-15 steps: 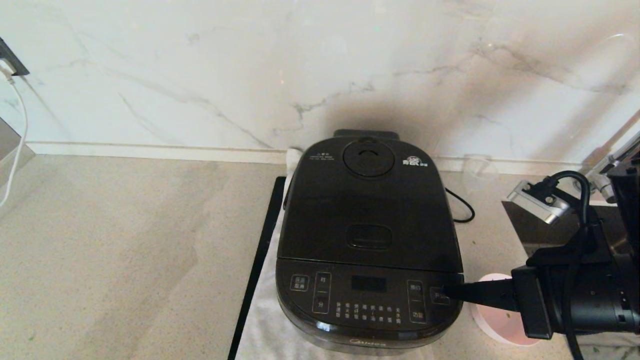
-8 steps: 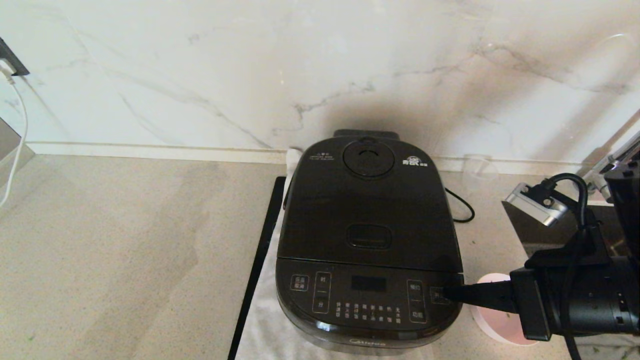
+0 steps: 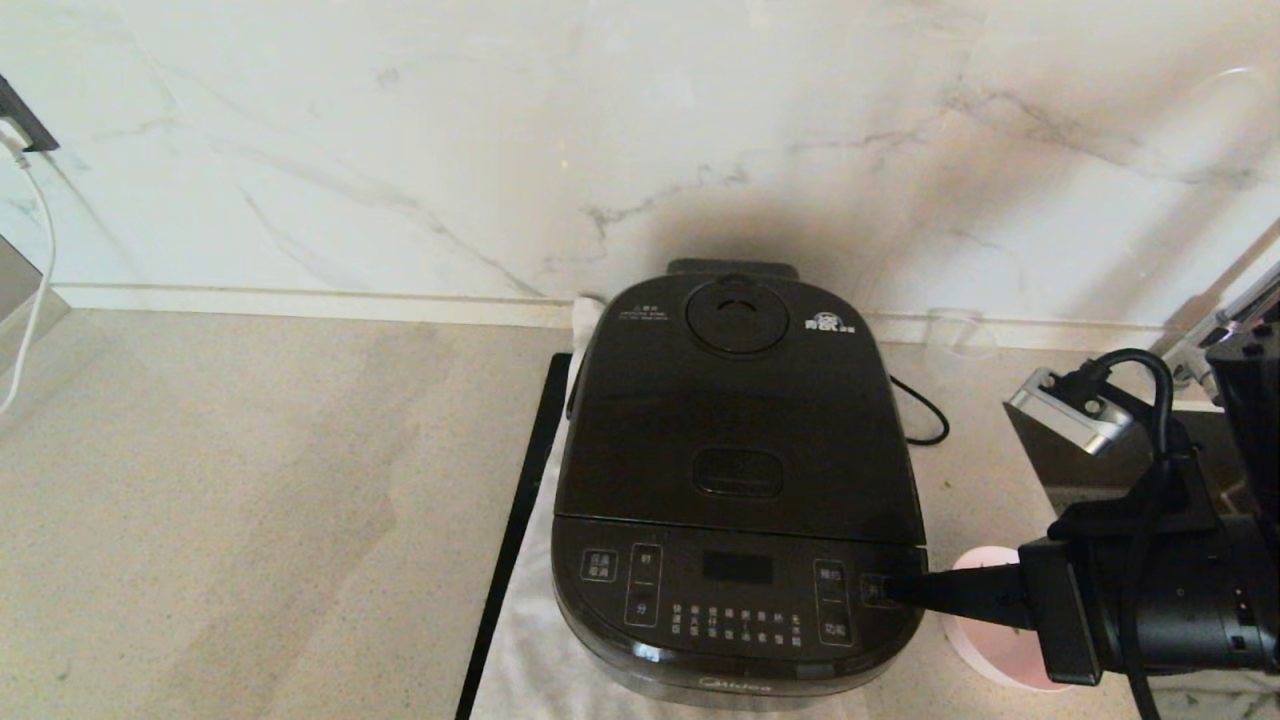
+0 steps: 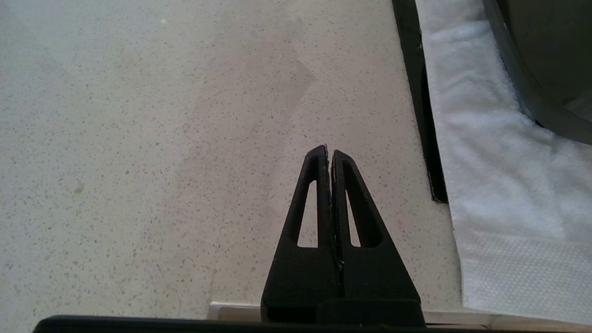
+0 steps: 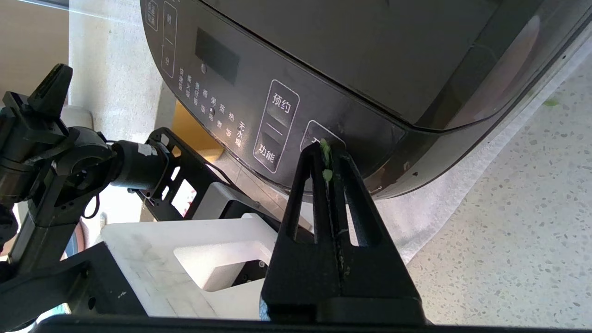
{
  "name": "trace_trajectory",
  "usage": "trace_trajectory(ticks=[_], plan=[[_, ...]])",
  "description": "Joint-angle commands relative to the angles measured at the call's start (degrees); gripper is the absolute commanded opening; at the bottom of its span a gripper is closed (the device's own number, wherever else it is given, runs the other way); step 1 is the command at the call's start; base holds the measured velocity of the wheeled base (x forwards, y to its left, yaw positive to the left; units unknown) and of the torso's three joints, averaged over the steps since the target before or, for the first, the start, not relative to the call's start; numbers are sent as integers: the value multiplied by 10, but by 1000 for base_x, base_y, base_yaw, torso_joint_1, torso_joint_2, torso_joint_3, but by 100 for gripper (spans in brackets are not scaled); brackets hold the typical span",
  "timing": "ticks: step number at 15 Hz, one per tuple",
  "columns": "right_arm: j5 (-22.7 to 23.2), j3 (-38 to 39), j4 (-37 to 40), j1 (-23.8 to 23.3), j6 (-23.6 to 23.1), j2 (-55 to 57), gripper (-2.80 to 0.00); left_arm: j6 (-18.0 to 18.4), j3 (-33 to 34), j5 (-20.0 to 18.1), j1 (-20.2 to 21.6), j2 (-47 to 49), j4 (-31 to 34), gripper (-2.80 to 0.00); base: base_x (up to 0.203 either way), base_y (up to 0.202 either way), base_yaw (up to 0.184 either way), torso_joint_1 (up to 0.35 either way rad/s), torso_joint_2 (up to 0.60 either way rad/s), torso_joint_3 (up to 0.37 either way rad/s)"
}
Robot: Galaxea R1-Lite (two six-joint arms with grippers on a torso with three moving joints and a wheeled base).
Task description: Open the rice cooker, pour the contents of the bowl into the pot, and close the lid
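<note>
The glossy black rice cooker stands on a white cloth with its lid down, so the pot is hidden. My right gripper is shut, and its tips rest on the rightmost button of the front panel. A few green bits are stuck between its fingers. The pinkish white bowl sits on the counter right of the cooker, mostly behind my right arm, and its contents do not show. My left gripper is shut and empty, high over bare counter left of the cloth.
A white cloth and a black strip lie under the cooker's left side. A clear glass cup stands by the wall at back right. A power cord trails right of the cooker. A steel sink lies at far right.
My right arm has not moved, and its tips stay on the rightmost panel button. The lid stays down.
</note>
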Motion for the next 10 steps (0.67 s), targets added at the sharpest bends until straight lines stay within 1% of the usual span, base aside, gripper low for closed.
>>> trace_trajectory(ticks=[1, 10], plan=[[1, -3, 1, -1, 1, 6, -280, 0, 0, 0, 0, 0, 0, -280, 0, 0, 0, 0, 0, 0], [1, -4, 0, -2, 1, 17, -280, 0, 0, 0, 0, 0, 0, -280, 0, 0, 0, 0, 0, 0]])
